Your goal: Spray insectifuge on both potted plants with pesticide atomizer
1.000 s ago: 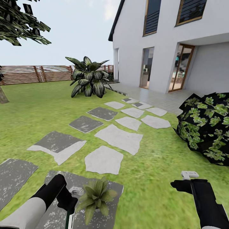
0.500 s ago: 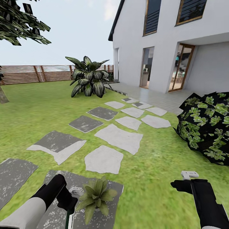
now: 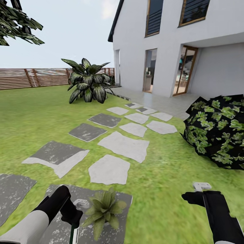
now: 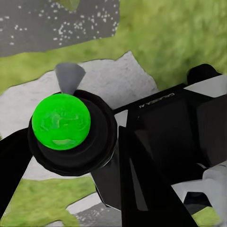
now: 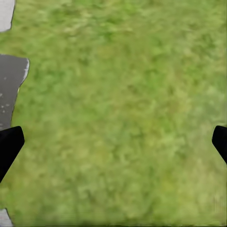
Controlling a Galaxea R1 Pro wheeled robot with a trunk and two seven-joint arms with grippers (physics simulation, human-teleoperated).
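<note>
Right pincer (image 5: 113, 144) gapes wide over bare lawn (image 5: 123, 94).

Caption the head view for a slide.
Both arms low over the garden: potted plant on a grey stepping stone, lawn beyond.

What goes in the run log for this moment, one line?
left gripper: shut on atomizer | right gripper: open over lawn | potted plant: ahead on stepping stone

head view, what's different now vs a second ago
The whole scene slid left and slightly up in the picture, house, fence and stepping stones alike, so the camera turned; the things themselves did not move. Both arms sit as before: left gripper beside the potted plant, right gripper over the lawn.
</note>
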